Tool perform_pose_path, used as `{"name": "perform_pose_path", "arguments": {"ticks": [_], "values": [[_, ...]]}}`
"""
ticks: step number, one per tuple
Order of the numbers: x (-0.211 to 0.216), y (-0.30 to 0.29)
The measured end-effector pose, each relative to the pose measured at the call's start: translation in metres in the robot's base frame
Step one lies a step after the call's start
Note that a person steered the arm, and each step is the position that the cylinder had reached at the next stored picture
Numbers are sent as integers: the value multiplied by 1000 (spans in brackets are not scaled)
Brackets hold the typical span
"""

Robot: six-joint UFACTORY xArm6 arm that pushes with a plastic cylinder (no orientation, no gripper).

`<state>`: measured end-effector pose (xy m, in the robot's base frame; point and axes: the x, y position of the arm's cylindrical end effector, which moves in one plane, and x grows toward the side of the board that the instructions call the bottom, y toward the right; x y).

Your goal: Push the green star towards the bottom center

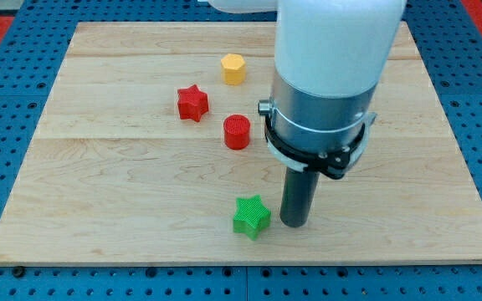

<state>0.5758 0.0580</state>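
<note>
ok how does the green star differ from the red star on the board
Colour: the green star is green, the red star red. Place: the green star lies near the view's bottom edge of the board, the red star in the upper half, left of centre. Neighbours: my tip stands just to the view's right of the green star; the red star has the red cylinder and yellow block nearby. Both share the star shape and look similar in size.

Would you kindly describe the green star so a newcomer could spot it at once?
Start at the pale wooden board and go to its bottom edge, near the middle. The green star-shaped block sits there, just to the view's left of my tip. It is the only green block; the other star is red.
</note>
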Motion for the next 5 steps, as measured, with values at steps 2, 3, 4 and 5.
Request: {"name": "perform_pose_path", "arguments": {"ticks": [2, 3, 4, 5], "values": [[24, -31], [17, -44], [11, -54], [8, -50]]}}
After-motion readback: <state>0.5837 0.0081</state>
